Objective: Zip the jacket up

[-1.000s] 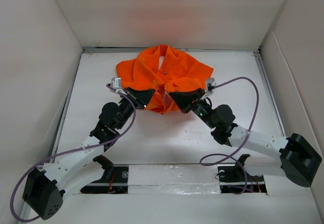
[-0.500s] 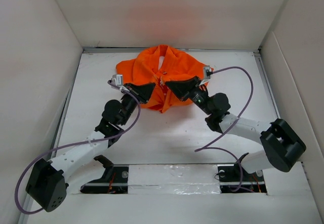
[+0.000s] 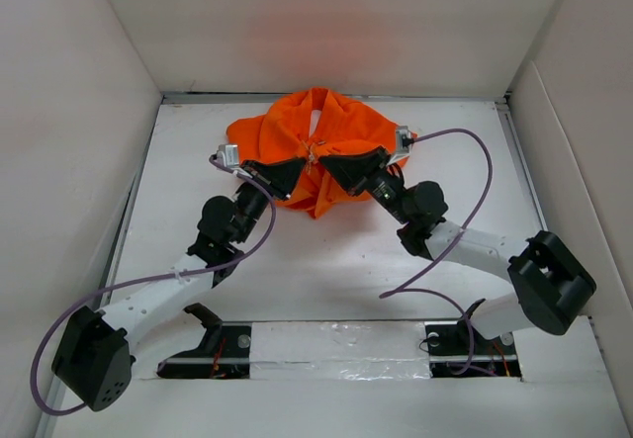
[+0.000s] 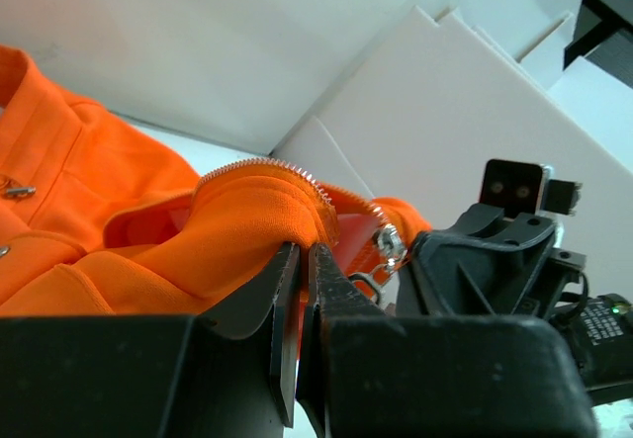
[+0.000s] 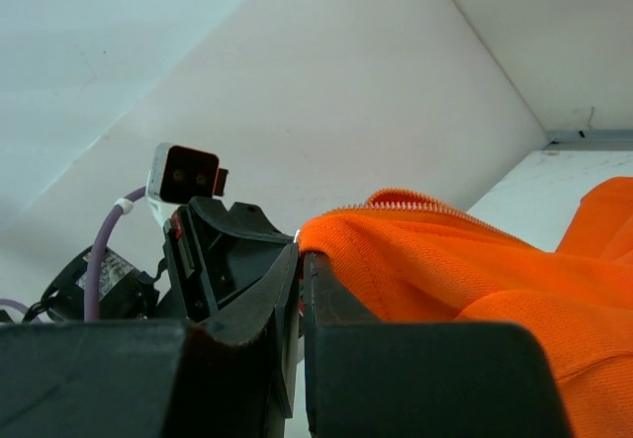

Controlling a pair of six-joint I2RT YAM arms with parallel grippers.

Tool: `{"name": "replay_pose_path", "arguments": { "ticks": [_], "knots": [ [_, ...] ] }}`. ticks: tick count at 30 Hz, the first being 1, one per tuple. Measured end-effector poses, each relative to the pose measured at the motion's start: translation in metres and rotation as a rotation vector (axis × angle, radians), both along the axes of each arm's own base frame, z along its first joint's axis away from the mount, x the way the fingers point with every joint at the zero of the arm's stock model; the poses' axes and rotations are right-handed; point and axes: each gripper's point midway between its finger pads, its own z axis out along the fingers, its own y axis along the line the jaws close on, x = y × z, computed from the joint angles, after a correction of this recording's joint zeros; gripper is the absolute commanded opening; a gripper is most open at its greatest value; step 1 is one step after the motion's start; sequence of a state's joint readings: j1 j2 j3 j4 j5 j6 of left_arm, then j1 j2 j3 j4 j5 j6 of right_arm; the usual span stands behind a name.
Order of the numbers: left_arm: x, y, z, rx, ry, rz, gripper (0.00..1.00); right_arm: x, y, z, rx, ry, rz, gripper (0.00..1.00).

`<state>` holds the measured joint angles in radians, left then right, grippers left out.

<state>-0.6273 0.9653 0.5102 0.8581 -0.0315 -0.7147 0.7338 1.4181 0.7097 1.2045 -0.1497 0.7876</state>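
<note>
Gripping partly obscured jacket (image 3: 346,130), left hand (image 3: 299,170), right hand (image 3: 325,162)

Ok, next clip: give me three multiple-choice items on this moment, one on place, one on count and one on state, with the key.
1. Where on the table does the jacket lie in the top view?
A. at the near edge
B. at the far middle
C. in the near right corner

2. How many grippers touch the jacket?
A. none
B. one
C. two

3. How does the left gripper stand?
A. wide open
B. shut on the jacket's zipper edge
C. shut on a cable

Key:
1 B: the orange heap sits centred against the far edge.
2 C: the left gripper and the right gripper each pinch orange fabric in their own wrist views.
3 B: the left wrist view shows it closed on the toothed edge.
</note>
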Motion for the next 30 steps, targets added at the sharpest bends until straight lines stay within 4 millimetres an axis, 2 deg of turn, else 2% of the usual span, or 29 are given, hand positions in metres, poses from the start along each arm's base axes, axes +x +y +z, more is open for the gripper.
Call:
{"name": "replay_pose_path", "arguments": {
  "ticks": [7, 18, 30],
  "knots": [
    [-0.005, 0.000, 0.012, -0.025, -0.040, -0.016, 0.00, 0.000, 0.002, -0.001, 0.008, 0.007, -0.003, 0.00],
    [-0.011, -0.001, 0.004, -0.035, -0.027, -0.044, 0.00, 0.001, -0.002, -0.004, 0.021, 0.012, -0.026, 0.00],
    [-0.014, 0.001, 0.008, -0.045, -0.038, -0.044, 0.00, 0.000, -0.001, -0.011, 0.014, 0.023, -0.027, 0.00]
  ]
}}
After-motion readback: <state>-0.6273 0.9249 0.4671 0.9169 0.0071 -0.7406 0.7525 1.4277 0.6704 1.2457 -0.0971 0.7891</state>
